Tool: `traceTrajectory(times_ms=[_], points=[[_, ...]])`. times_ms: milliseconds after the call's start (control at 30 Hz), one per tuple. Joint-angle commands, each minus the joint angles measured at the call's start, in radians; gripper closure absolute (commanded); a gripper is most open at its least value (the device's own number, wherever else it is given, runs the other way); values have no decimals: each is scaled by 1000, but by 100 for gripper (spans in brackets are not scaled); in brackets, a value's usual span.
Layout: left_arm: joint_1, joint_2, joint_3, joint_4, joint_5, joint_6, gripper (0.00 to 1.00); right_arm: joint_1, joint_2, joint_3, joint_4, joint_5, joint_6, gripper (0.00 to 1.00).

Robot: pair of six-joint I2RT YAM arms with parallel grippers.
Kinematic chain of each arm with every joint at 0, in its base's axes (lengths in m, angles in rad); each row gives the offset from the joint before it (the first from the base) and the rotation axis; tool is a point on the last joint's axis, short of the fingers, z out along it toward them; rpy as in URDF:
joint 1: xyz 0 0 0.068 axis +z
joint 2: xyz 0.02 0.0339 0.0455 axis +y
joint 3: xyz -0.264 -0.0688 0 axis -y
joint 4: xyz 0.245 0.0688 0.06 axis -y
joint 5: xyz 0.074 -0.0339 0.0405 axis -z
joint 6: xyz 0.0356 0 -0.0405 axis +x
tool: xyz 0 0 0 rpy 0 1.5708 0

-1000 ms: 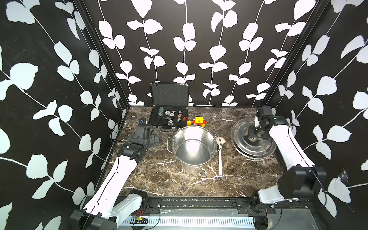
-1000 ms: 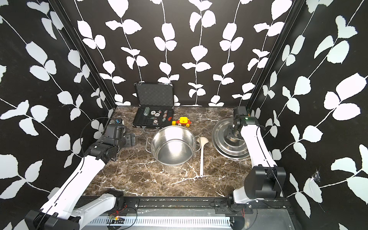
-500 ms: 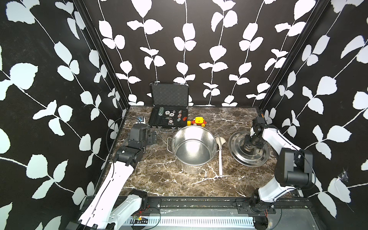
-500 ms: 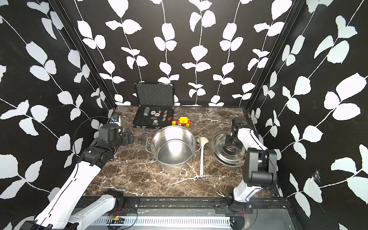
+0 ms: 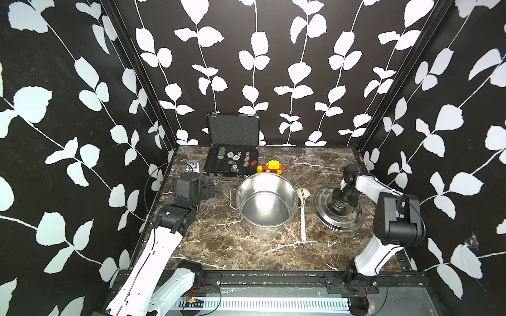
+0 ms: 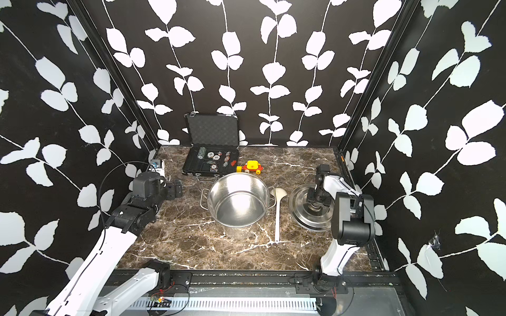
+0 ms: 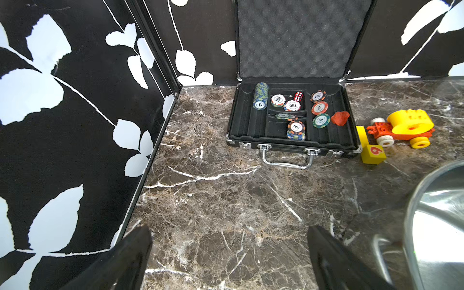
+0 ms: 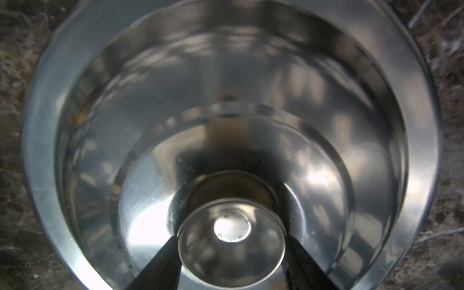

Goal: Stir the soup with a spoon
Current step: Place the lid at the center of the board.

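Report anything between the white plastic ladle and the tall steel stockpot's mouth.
Nothing visible does. The white plastic ladle lies beside the tall steel stockpot, whose mouth is open; the flat round steel lid lies on the ladle's far side.

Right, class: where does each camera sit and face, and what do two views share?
Top views: high in front, looking down on stockpot, ladle, lid; left arm, right arm show.
Left wrist: on the left arm, facing the poker chip case; open left claw shows.
Right wrist: on the right arm, straight down onto the lid; right claw flanks its knob.
Shared: that case, left wrist and top views.
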Motion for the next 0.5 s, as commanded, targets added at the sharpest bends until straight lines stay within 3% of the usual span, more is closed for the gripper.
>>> traceTrajectory(times_ms=[0, 200, 367, 467], points=[[5, -22, -4, 31, 33, 21, 1, -4, 7, -6, 12, -9, 0, 31], [5, -16, 7, 50, 62, 15, 1, -3, -91, -4, -18, -16, -28, 16], [5, 7, 40, 78, 97, 36, 1, 62, -237, 38, -143, -27, -64, 15], [4, 23, 51, 116, 163, 53, 1, 144, -300, 32, -189, -128, -69, 16]])
